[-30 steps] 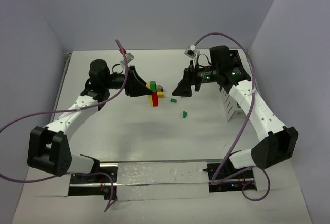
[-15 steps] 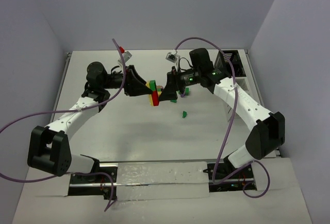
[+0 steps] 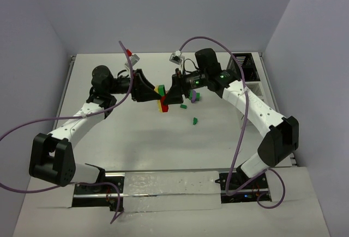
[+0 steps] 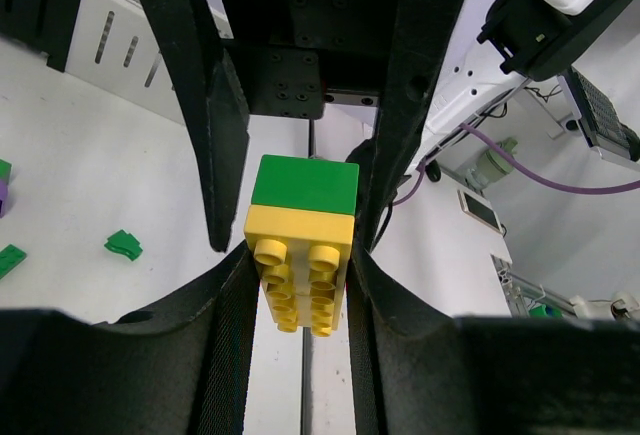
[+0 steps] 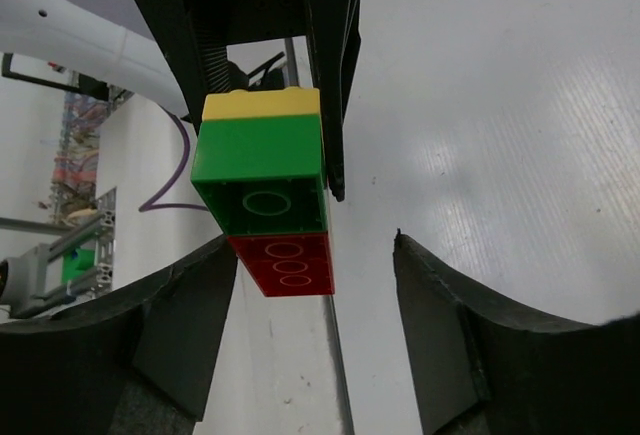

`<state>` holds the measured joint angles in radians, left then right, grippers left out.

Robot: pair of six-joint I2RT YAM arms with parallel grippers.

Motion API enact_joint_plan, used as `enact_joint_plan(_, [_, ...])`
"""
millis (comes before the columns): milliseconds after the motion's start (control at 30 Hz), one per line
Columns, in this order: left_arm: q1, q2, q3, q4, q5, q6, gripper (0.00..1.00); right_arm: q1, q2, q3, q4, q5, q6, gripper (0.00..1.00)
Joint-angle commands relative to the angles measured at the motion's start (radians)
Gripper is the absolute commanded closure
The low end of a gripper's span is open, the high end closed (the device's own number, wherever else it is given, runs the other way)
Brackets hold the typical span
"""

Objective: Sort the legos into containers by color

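Right arm has swung in from the rack side to meet the left. Left gripper (image 3: 154,92) is pinched on the yellow end of the brick stack (image 4: 303,240), held in the air over mid-table. Right gripper (image 3: 168,98) straddles the green and red bricks (image 5: 262,177); its fingers are spread, one close against the stack, the other clearly apart. Stack looks light, rigid hard plastic with smooth, likely slippery sides, joined only by stud friction; best hold is probably flat on opposite side faces of one brick, then peel off. Loose green pieces (image 3: 194,120) and a purple piece (image 3: 184,105) lie on the table, the rack (image 3: 246,62) at far right. Table (image 3: 136,139) is flat, white, slightly glossy; pale walls (image 3: 163,13) close three sides; working room between the grippers is tight.
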<state>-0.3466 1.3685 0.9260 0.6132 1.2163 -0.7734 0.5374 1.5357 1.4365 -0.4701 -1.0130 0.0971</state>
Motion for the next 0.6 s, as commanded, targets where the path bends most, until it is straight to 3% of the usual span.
enact_joint_plan(0, [-0.008, -0.022, 0.005, 0.023, 0.000, 0.016, 1.00, 0.012, 0.012, 0.048, 0.036, 0.007, 0.000, 0.36])
enact_joint_plan(167, [-0.013, -0.019, 0.008, 0.011, 0.000, 0.022, 1.00, 0.010, 0.014, 0.049, 0.049, 0.002, 0.009, 0.48])
enact_joint_plan(433, [-0.018, -0.016, 0.009, -0.014, -0.009, 0.040, 1.00, 0.021, 0.021, 0.065, 0.035, -0.016, 0.001, 0.46])
enact_joint_plan(467, [-0.018, -0.016, 0.010, -0.015, -0.009, 0.041, 1.00, 0.021, 0.021, 0.064, 0.034, -0.015, 0.000, 0.48])
enact_joint_plan(567, [-0.018, -0.015, 0.011, -0.024, -0.012, 0.047, 1.00, 0.021, 0.016, 0.053, 0.046, -0.015, 0.003, 0.72])
